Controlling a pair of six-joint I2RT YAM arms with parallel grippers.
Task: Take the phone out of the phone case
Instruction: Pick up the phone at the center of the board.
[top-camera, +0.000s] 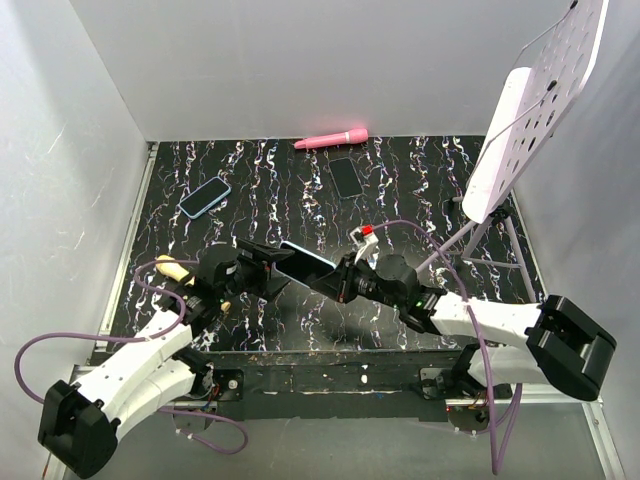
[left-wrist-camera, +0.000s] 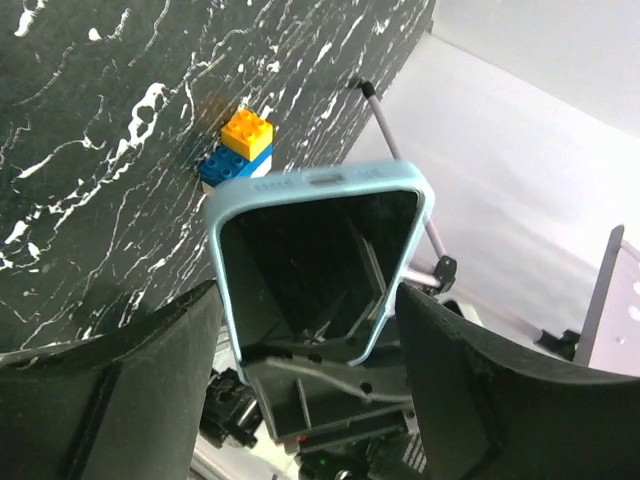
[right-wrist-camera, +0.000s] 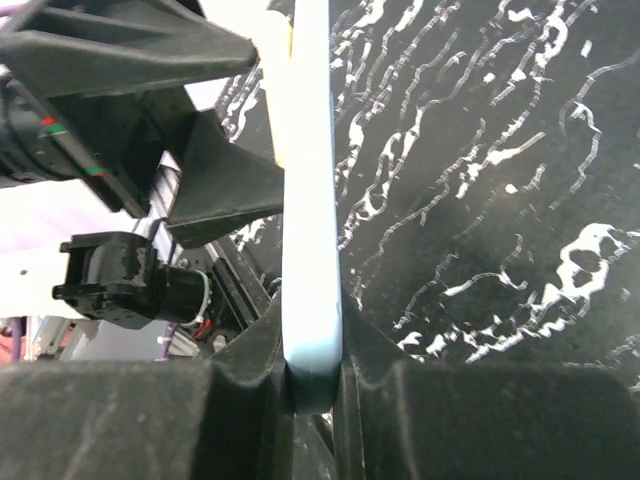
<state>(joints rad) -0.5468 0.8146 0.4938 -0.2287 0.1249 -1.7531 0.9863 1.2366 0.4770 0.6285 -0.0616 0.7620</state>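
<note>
A black table (top-camera: 420, 200) veined with white lies between plain white walls.

From above, the phone case (top-camera: 305, 264) hangs over the middle of the table. It is raised off the surface and slants from 10 o'clock down to 4 o'clock. My left gripper (top-camera: 265, 258) is open at its 9 o'clock end and my right gripper (top-camera: 345, 277) has its 4 o'clock end. A second cased phone (top-camera: 204, 197) lies towards 11 o'clock, a bare black phone (top-camera: 346, 177) towards 1 o'clock, and a pink tool (top-camera: 332, 138) at 12 o'clock by the back wall.

On my left wrist camera, the pale blue rim frames the dark glass of the phone (left-wrist-camera: 310, 270), so the phone is not yet out. My left fingers (left-wrist-camera: 140, 380) stand wide apart at 8 and 4 o'clock of it. They appear clear of the two long edges near the lower end, not holding it across its width. Toy bricks (left-wrist-camera: 243, 150) sit on the table at 11 o'clock.

On my right wrist camera, the case shows edge-on, a pale strip running from 12 to 6 o'clock. My right fingers (right-wrist-camera: 230, 420) are closed tight on it at 6 o'clock, pinching it across its thickness.

I judge the task barely begun. Only my right gripper's hold is set, and no part of the rim has come off the phone. The rim has yet to be peeled back and the phone worked free.
</note>
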